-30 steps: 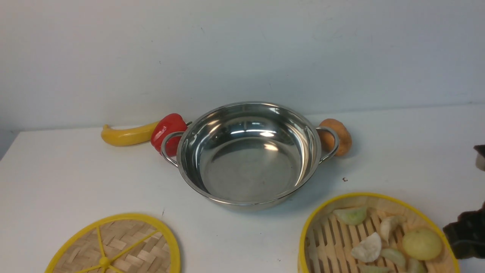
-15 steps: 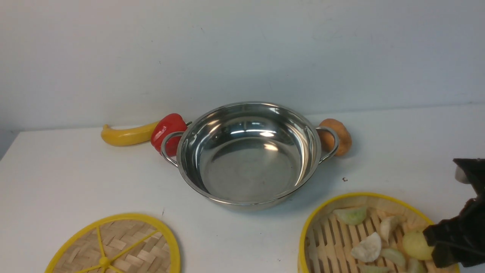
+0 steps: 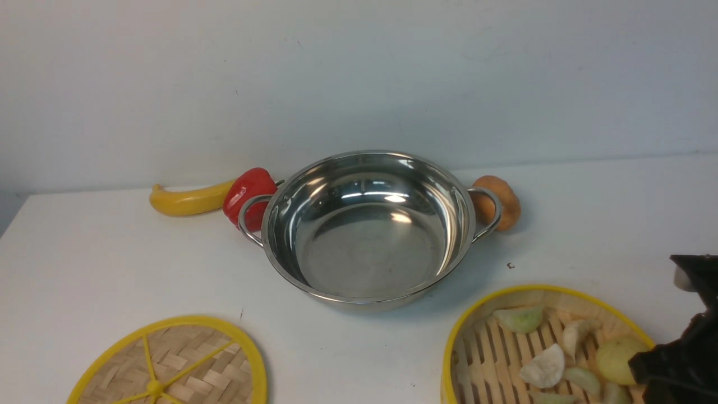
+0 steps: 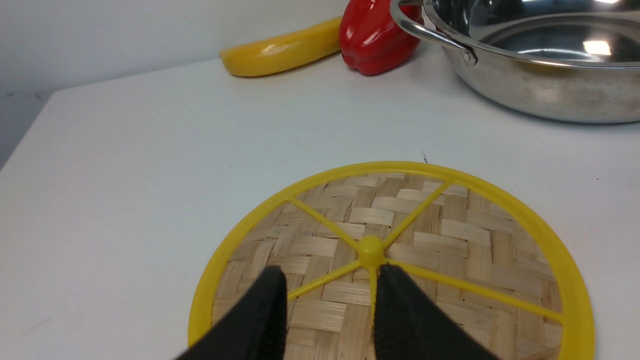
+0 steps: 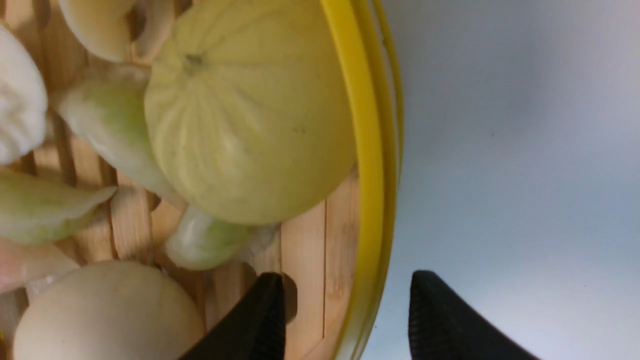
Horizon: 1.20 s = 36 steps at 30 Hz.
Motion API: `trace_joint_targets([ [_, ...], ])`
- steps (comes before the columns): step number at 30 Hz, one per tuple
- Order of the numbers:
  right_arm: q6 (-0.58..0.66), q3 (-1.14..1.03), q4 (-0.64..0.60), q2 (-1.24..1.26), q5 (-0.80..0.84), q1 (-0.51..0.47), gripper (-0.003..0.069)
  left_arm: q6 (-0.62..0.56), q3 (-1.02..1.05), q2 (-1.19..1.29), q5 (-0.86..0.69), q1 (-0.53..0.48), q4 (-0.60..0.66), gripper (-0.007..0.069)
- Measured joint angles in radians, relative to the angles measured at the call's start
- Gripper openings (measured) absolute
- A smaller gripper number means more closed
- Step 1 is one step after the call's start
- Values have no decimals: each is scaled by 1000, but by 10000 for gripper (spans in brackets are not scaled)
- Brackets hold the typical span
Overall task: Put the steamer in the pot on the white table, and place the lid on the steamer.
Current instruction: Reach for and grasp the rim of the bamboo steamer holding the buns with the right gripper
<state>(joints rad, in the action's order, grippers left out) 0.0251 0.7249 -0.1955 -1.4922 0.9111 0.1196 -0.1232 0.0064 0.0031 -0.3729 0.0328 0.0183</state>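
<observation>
The shiny steel pot stands empty in the middle of the white table. The steamer, holding pale dumplings and buns, sits at the front right. My right gripper is open and straddles the steamer's yellow rim: one finger is inside by a bun, the other outside over the table. The woven lid lies flat at the front left. My left gripper hovers open in front of the lid, well back from its centre knob, holding nothing.
A yellow banana and a red pepper lie against the pot's left handle. A brown potato sits behind the right handle. The wall rises close behind them. The table's left edge shows at the far left.
My right gripper has come in from the right edge and lowered onto the steamer's right rim. The lid, pot and steamer have not moved.
</observation>
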Motion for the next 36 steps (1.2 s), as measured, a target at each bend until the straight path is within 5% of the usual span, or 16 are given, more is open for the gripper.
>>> trace_joint_targets([
  [24, 0, 0, 10, -104, -54, 0, 340, 0, 0, 0, 0, 0, 0, 242],
  [36, 13, 1, 18, -103, -55, 0, 178, 0, 0, 0, 0, 0, 0, 242],
])
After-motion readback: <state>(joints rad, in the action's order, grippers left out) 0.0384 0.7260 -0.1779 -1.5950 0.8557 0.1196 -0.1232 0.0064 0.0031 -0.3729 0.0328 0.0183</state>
